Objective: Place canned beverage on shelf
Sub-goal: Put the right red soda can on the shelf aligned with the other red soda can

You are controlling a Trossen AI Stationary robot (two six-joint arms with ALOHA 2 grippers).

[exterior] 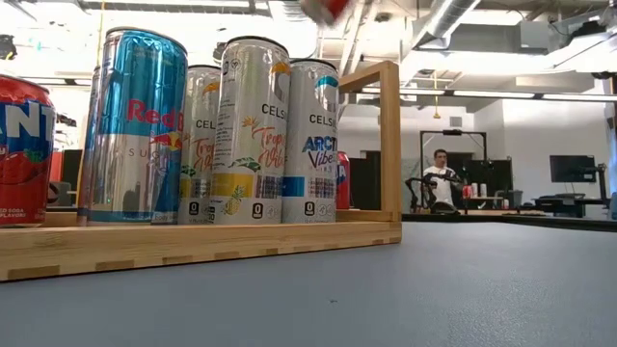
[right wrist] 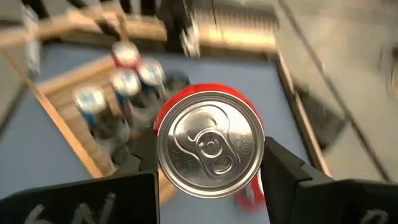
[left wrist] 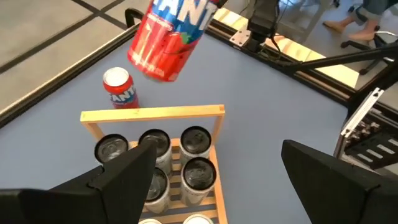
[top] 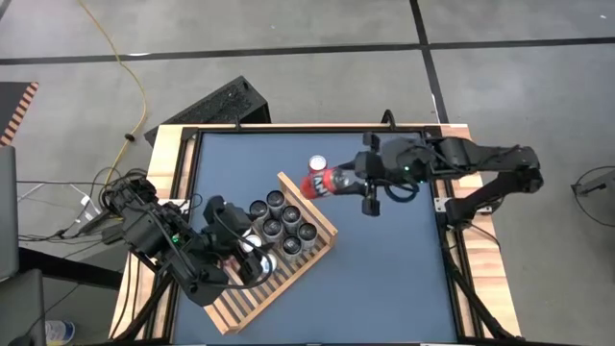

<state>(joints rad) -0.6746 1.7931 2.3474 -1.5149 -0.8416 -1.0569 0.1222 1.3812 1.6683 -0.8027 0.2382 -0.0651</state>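
Shelf [top: 288, 264] lies at about seven o'clock on the blue surface [top: 384, 259], turned at a slant, with the left gripper [top: 235, 245] hovering over its near slats; its jaws are spread wide and empty, as the left wrist view shows. A cluster of cans [top: 283, 219] already stands upright at the shelf's far end, toward its one o'clock corner, and the low view shows them as tall slim cans [exterior: 241, 130] packed side by side against the raised frame. One red can [top: 317, 164] stands on the surface just beyond the shelf's far rail, at roughly twelve o'clock, not yet shelved.

Further right, the right gripper [top: 344, 180] comes in from three o'clock with its jaws clenched on a red soda can [top: 325, 182], carried tilted in the air above the shelf's far corner. The right wrist view looks straight at its silver top [right wrist: 210, 144].

By these pictures the job looks well along: several cans are placed, this one is lifted and near the shelf but must still be stood up and set down, and the lone red can on the surface remains.
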